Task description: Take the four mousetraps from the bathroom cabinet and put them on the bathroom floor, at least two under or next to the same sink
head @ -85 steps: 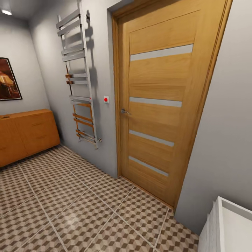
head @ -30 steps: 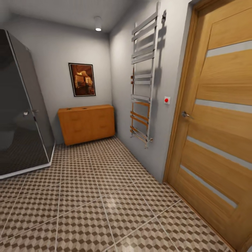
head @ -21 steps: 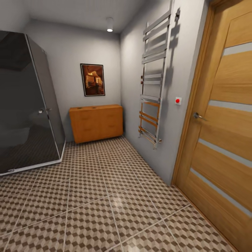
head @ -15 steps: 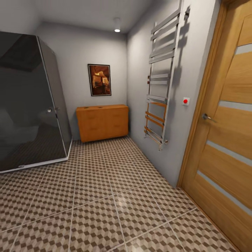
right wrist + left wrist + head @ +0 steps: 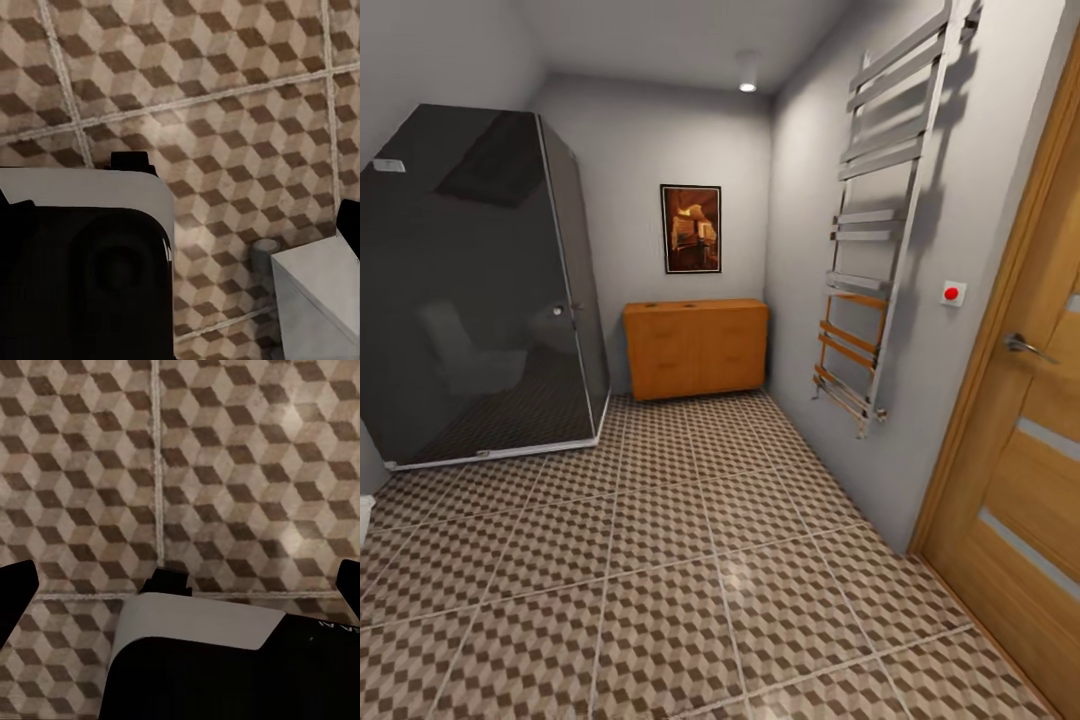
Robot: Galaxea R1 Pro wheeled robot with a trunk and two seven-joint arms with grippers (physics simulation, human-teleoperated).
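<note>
One cabinet (image 5: 696,347) now mid-view after camera swing | door (image 5: 1025,440) mostly out of frame | both grippers apparently spread

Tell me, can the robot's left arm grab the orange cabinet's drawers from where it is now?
Probably not yet. The cabinet stands against the far wall, across a long stretch of tiled bathroom floor. The left gripper hangs over floor tiles with fingers spread. Nothing blocks the way, so the robot likely needs to roll closer.
</note>
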